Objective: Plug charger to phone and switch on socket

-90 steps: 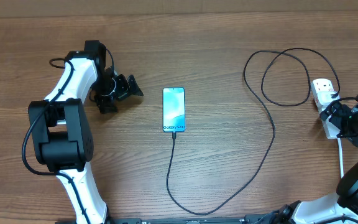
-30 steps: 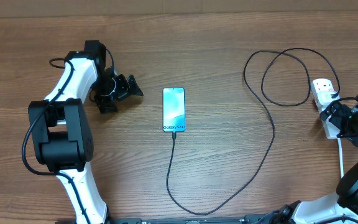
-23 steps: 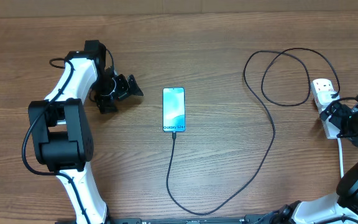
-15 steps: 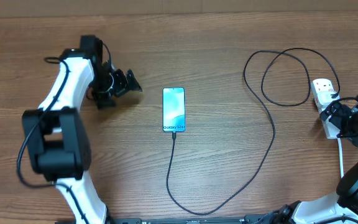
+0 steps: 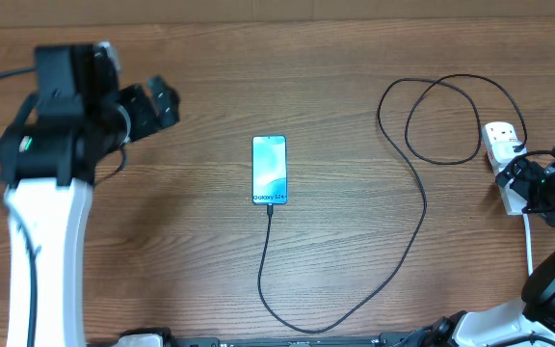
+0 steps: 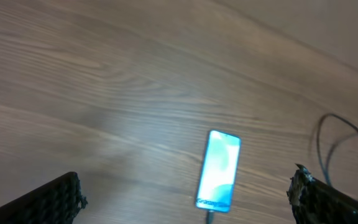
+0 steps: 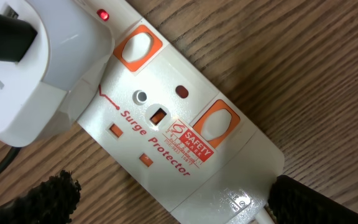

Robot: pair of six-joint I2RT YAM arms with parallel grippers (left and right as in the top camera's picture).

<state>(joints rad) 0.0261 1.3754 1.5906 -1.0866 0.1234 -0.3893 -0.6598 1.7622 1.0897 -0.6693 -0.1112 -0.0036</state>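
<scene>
The phone [image 5: 269, 170] lies face up mid-table, its light blue screen lit; the left wrist view also shows the phone [image 6: 219, 169]. The charger [image 5: 422, 207], a thin black cable, runs from the phone's near edge in a wide loop to a white plug [image 7: 33, 68] seated in the socket [image 5: 514, 199]. The socket [image 7: 185, 149] is a white strip with orange-red switches [image 7: 218, 122] and a lit red lamp [image 7: 103, 14]. My right gripper [image 5: 520, 185] [image 7: 173, 205] is open, its fingers straddling the strip. My left gripper [image 5: 165, 104] [image 6: 188, 200] hangs open, high over the table's left.
The white cord [image 5: 529, 253] leaves the socket toward the near edge on the right. Bare wooden table [image 5: 162, 241] lies between the left arm and the phone. The cable coils in loops [image 5: 441, 116] at the far right.
My left arm has lifted off the table and swung up and to the left, still open. The right arm, phone and cable have not moved.
</scene>
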